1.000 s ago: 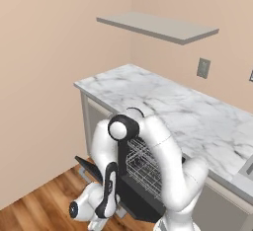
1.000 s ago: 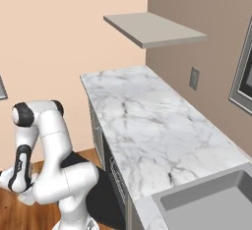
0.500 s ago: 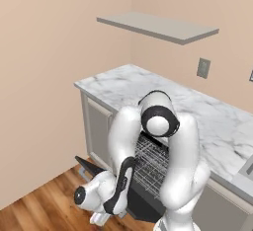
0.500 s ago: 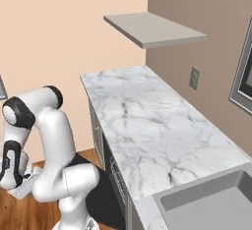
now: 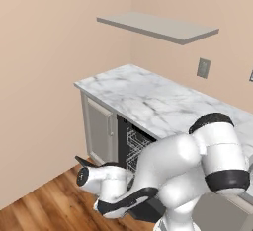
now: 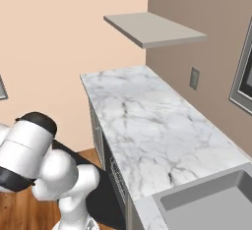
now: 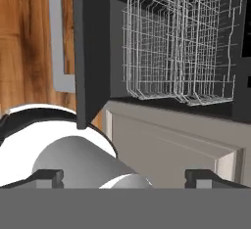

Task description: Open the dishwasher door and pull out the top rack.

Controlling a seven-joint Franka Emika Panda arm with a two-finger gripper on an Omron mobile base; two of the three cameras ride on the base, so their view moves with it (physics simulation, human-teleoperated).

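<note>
The dishwasher door [image 5: 148, 209] hangs fully open, a black panel lying low over the floor; in the hand view the door [image 7: 91, 52] shows edge-on with its grey bar handle [image 7: 57, 32] against the wood. Inside the dark opening sit the wire racks [image 5: 136, 148]. The hand view is rolled sideways, so the top rack [image 7: 211, 42] shows right of the lower basket [image 7: 152, 47]; both sit inside the tub. My gripper [image 7: 125, 178] is open, its fingertips [image 7: 47, 176] wide apart with nothing between them, well short of the racks and beside the door.
A narrow grey cabinet door [image 5: 101, 131] stands left of the dishwasher under the marble counter [image 5: 163, 101]. My folded arm [image 5: 197, 161] crowds the space in front of the opening. A wall shelf [image 5: 158, 26] hangs above, a sink [image 6: 211, 204] lies to the right, and wood floor [image 5: 44, 205] spreads left.
My arm has rolled over: its elbow swung right and lower in the left base view, and the hand rose a little near the floor. Door and racks have not moved.
</note>
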